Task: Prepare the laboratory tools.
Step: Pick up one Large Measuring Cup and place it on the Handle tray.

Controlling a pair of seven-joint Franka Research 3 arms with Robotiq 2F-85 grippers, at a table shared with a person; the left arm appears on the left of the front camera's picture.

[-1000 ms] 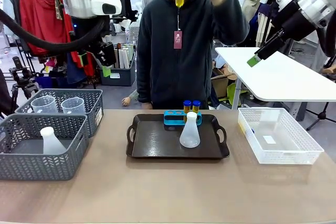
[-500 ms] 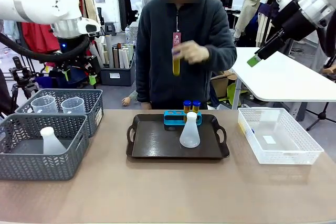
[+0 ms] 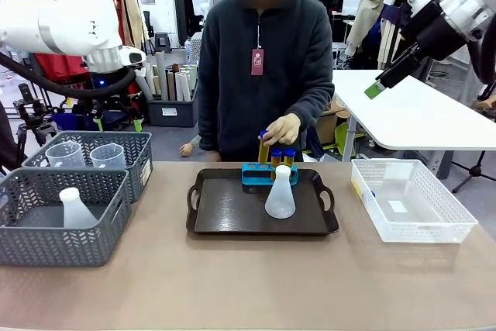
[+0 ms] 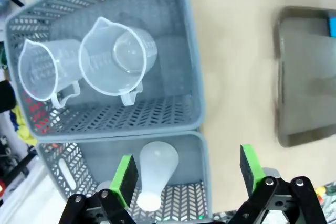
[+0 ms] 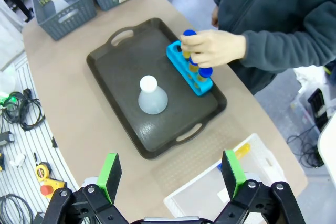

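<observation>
Centrally, a dark tray (image 3: 232,218) sits on the surface (image 3: 232,292). It carries an upright flask (image 3: 280,195) and, behind it, a blue rack (image 3: 253,177) with two capped tubes (image 3: 283,154) of yellow liquid. The person's hand (image 3: 284,128) holds a third tube (image 3: 264,149) upright at the rack's left end. The near basket (image 3: 46,238) holds a second flask (image 3: 76,208), and the far basket (image 3: 136,149) holds two beakers (image 3: 66,153). A white bin (image 3: 434,230) stands right of the tray, with a yellow tube (image 5: 239,154) lying in its corner. The left claw (image 4: 188,174) hangs above the baskets, pointing down, jaws wide and empty. The right claw (image 5: 170,170) hangs high over the surface's right side, jaws wide and empty.
</observation>
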